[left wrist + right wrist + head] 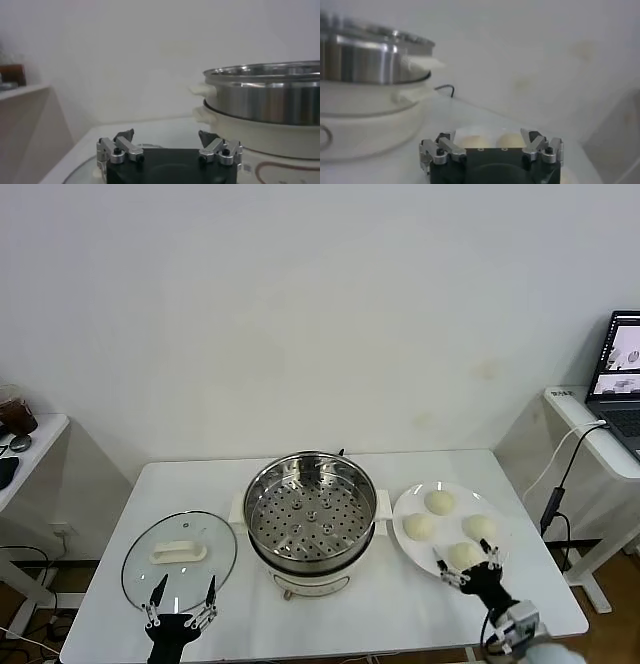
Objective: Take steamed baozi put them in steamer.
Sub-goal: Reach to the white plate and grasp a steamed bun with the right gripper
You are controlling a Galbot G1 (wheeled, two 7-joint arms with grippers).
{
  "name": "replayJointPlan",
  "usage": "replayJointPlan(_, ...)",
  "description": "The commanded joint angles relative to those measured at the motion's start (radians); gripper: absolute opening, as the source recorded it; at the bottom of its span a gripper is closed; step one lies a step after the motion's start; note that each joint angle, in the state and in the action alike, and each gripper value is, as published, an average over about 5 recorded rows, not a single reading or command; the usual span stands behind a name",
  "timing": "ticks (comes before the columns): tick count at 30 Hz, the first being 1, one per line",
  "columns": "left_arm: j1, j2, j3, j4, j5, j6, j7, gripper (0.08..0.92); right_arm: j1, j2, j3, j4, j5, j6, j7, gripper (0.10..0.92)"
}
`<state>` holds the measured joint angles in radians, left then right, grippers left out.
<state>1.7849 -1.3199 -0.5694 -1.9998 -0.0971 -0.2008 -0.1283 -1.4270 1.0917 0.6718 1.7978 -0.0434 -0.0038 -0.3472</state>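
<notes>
Right gripper (468,569) is sitting with fingers spread wide, empty, at the near edge of the plate (405,506), tips bracketing the nearest of the four steamed baozi (463,555). Steamer (311,517) is standing open just beside the plate, perforated tray bare, nothing loaded yet.

Risks, as I'm reading it:
- Buns are looking soft, so too much squeeze is going to dent or tear one; too little and it's slipping out over the table (420,604).
- The nearest bun is sitting close to its neighbours, so a finger coming down off-centre is likely nudging one toward the plate rim.
- Steamer wall is standing taller than the plate, so a low carry is clipping the rim or the white side handle that's facing the plate.

Room: the gap between plate and steamer is tight, so lift first, then cross. Behind the steamer the table is running to a wall. The plate's far side is lying near the table edge, with a cable hanging beyond.

Left gripper (180,604) is parked, fingers wide and empty, at the near edge of the glass lid (180,559) on the steamer's other side, well apart from the work.
</notes>
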Motion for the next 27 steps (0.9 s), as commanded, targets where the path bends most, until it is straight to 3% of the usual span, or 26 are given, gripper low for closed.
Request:
replayJointPlan(1,-0.017,0.000,-0.005,0.011,0.051,-0.029,0.004,0.823,0.238,-0.273,-0.043,-0.146,-0.214,-0.043,-0.150,0.823)
replayJointPlan(10,0.010,-0.012,-0.028,-0.002,0.095,-0.072,0.002,0.823,0.687,-0.470,-0.402,-0.371,-0.343,-0.047,-0.442,0.823)
replayJointPlan(19,0.028,-0.024,-0.057,-0.021,0.115,-0.085,-0.002,0.823,1.207,-0.341,-0.910,-0.703,-0.430,0.022,-0.676,0.823)
replayJointPlan(27,0.026,-0.034,-0.067,-0.013,0.127,-0.086,-0.006,0.823,1.373,-0.247,-1.153,-0.864,-0.393,0.054,-0.791,0.823)
